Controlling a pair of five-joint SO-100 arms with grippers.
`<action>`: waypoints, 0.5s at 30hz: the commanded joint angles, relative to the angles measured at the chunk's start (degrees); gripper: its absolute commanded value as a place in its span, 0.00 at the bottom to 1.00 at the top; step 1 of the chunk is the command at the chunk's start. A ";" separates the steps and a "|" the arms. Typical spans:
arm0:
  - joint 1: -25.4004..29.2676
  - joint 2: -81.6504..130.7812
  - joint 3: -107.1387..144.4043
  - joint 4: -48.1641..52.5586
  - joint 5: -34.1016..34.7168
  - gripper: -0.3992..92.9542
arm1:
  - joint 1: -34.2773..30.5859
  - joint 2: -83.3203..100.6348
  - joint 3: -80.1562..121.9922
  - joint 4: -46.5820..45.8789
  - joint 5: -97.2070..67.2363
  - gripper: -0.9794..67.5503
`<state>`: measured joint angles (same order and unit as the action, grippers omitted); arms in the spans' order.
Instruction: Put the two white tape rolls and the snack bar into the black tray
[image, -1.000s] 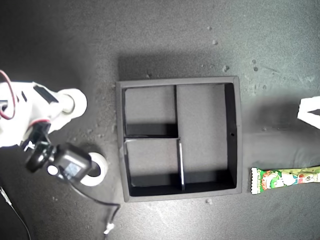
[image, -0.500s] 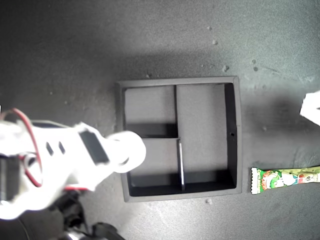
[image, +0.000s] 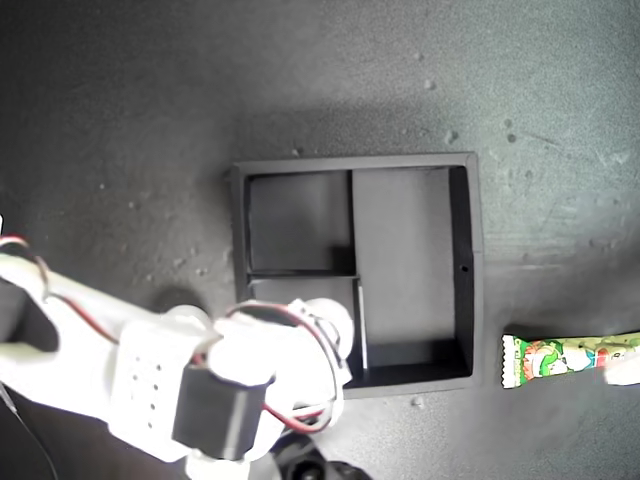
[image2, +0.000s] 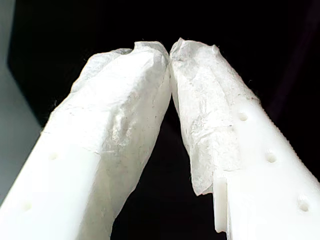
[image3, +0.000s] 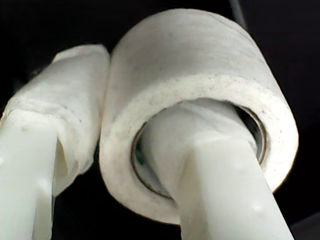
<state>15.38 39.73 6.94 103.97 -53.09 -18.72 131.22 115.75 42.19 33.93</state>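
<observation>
My second gripper (image3: 107, 150) is clamped on a white tape roll (image3: 200, 85) — hidden in the exterior view, where its arm overlaps the black tray (image: 475, 270) — while my first gripper (image2: 170, 52) has its tips pressed together, empty.

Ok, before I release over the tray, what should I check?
1. Grip: ok. My second gripper clamps the tape roll, one finger through its hole.
2. Roll above a compartment: cannot tell. An arm covers the black tray at the exterior view's lower left.
3. My first gripper: ok, shut on nothing.
4. Snack bar: not ok, outside the tray on the exterior view's right.
5. Other roll: cannot tell, not in view.
</observation>
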 joint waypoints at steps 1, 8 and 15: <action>-0.79 -1.32 -1.67 1.23 -1.32 0.01 | -1.76 -8.26 -13.01 5.27 15.91 0.01; 1.05 -4.13 -0.18 1.23 -4.04 0.01 | -8.09 -8.35 -0.70 9.84 56.16 0.06; 1.76 -6.33 -2.11 1.23 -4.83 0.11 | -13.71 -8.26 9.49 7.03 70.75 0.35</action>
<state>16.52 31.99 7.29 104.06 -56.87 -30.59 122.52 123.84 51.15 99.23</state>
